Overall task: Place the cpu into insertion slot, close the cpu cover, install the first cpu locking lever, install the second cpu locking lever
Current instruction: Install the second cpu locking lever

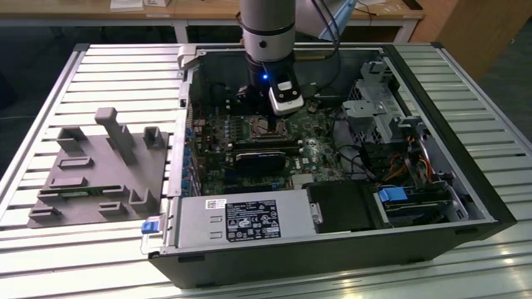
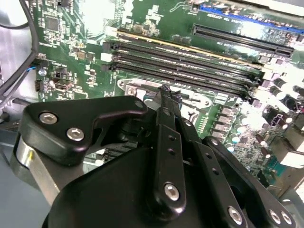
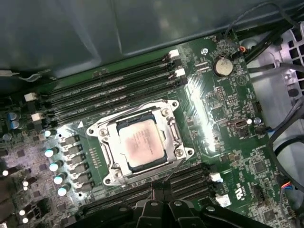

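The cpu (image 3: 141, 142), a small square chip with a silvery top, lies in the insertion slot (image 3: 107, 136) on the green board. The cpu cover (image 3: 168, 136), a thin silver frame, lies flat around the chip. A thin wire lever (image 3: 176, 167) runs along the socket edge nearest the fingers. My gripper (image 3: 160, 191) hangs just off that edge with its black fingers (image 2: 164, 137) pressed together and nothing visible between them. In the exterior view the gripper (image 1: 285, 104) hovers inside the open case, just above and behind the insertion slot (image 1: 264, 128).
Rows of memory slots (image 3: 114, 83) flank the socket. A black ribbed block (image 1: 258, 159) sits in front of it, with the grey power supply box (image 1: 241, 221) beyond that. A drive cage (image 1: 382, 118) and cables (image 1: 365, 163) fill the exterior view's right. A grey fixture (image 1: 91, 174) lies outside the case.
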`<state>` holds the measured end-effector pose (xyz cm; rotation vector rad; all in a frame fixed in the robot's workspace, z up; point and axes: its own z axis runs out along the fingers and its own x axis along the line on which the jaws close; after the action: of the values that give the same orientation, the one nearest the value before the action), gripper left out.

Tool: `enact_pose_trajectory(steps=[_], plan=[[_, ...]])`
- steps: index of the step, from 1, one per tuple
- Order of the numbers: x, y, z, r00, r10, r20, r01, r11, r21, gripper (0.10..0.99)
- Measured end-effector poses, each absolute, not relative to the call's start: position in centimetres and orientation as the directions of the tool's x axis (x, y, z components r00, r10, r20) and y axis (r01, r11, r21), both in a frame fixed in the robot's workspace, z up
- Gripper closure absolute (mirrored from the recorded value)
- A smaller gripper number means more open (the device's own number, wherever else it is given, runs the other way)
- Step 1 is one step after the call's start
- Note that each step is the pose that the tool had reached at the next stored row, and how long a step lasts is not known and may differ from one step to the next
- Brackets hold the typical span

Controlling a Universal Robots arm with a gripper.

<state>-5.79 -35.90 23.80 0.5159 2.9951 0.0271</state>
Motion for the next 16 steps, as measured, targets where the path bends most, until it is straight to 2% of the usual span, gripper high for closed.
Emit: enact_pose_trajectory(steps=[5, 16], plan=[[-6.6, -36.2, 23.7, -0.937, 0.336, -0.092, 0.333, 0.942, 0.052, 0.984], [-7.0, -37.6, 23.3, -0.937, 0.342, -0.063, 0.332, 0.934, 0.132, 0.984]])
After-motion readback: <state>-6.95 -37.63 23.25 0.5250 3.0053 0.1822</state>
